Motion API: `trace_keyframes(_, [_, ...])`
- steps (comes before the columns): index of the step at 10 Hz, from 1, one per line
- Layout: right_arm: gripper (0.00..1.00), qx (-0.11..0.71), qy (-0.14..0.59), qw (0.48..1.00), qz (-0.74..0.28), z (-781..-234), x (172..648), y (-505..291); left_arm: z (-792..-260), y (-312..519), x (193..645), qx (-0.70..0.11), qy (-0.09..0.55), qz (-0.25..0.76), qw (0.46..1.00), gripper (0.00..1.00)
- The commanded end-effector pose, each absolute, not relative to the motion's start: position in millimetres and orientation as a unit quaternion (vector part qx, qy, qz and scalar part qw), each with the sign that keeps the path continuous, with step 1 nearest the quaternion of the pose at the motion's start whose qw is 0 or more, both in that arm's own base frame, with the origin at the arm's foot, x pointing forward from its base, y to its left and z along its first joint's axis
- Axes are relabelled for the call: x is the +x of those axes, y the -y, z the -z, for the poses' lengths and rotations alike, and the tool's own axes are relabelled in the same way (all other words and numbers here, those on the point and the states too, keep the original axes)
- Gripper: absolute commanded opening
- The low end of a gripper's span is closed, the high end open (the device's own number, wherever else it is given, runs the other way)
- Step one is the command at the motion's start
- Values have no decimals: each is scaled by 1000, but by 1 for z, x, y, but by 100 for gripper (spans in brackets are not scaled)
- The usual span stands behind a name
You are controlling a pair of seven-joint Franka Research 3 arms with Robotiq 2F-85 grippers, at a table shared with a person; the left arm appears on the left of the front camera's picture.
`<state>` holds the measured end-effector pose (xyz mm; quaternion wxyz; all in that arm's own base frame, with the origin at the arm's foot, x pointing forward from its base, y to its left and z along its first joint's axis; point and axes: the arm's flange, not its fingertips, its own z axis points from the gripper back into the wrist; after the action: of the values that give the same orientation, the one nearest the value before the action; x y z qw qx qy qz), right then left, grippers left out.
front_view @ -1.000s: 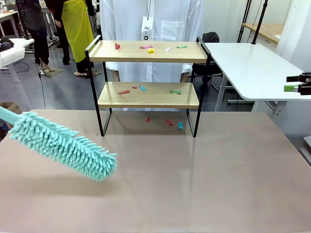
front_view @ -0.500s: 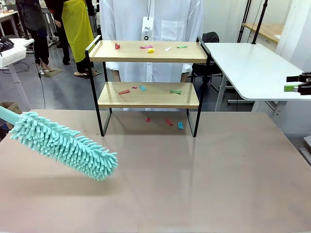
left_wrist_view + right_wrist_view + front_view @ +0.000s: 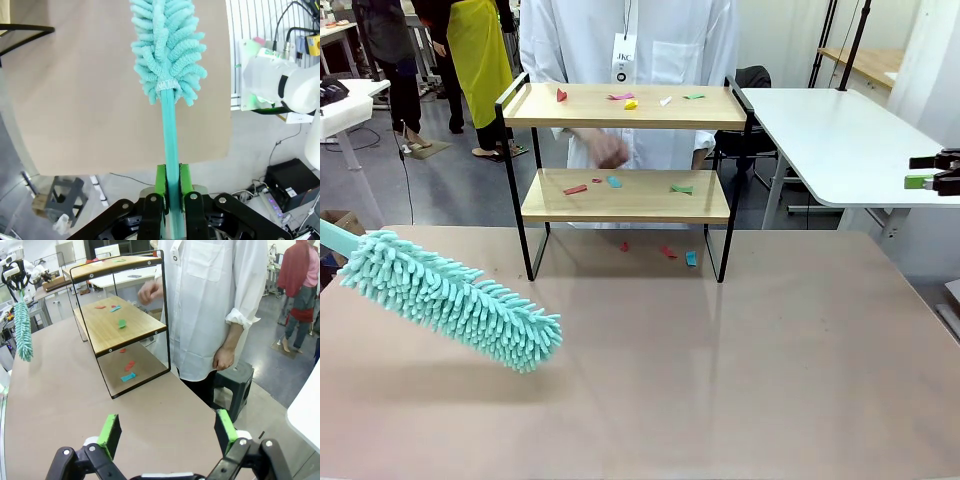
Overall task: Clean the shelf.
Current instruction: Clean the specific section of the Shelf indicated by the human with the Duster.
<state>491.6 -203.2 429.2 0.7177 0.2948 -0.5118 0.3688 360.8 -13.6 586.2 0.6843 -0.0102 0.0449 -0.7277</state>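
1. Shelf: two tiers, upright at the far middle of the table, just in front of a person in a white coat.
2. Scraps: coloured bits on both boards, with a few more on the table under the lower board.
3. Duster: teal and fluffy, over the near-left table. Its long axis slants from the left edge down toward the middle.
4. Left gripper: clamped on the duster's handle, the head running straight out along the fingers.
5. Right gripper: jaws wide and empty, well apart from the shelf at the right.
6. Person's hand: blurred, raised behind the shelf between the boards.
7. Key relation: the shelf lies beyond and to the right of the duster tip, with both boards higher than it. The tip likely needs raising and swinging across. The left arm is nearer and has the tool.
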Motion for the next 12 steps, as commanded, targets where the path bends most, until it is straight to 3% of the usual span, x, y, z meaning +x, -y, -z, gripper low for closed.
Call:
trace_keyframes(1, [100,293,513,717,-370,-431,492,202,-586,11,358,-9,-46,733,678,13])
trace_keyframes(12, [100,293,513,717,-370,-431,492,202,-586,11,358,-9,-46,733,678,13])
